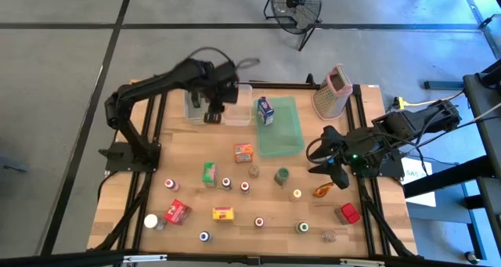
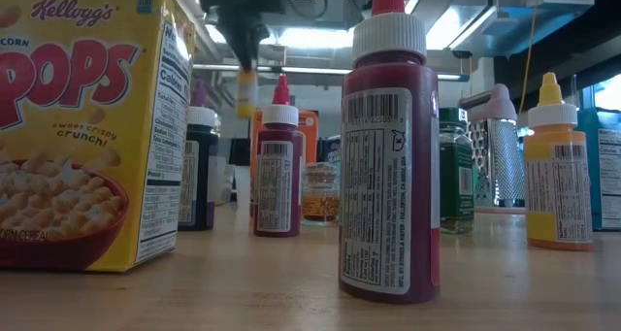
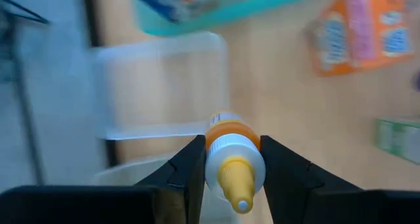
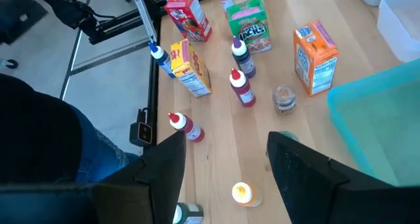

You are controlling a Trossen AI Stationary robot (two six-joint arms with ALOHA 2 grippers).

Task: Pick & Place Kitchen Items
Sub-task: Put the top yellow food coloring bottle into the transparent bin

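The left gripper [image 3: 231,178] hangs above the clear bin [image 1: 235,104] at the table's far side, its 2 fingers [image 3: 187,168] clamped on a small yellow-capped bottle [image 3: 231,159]; the bottle is lifted off the wood. The right gripper [image 4: 226,165] waits over the table's right side near the green tray [image 1: 283,130], fingers apart and holding nothing; other small cartons and bottles stand scattered across the table [image 1: 235,193]; a blue carton [image 1: 265,110] sits in the tray.

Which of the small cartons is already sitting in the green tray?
The blue carton: it alone stands inside the green tray, at its far end. The orange carton, green carton, yellow carton and red carton stand on the bare table.
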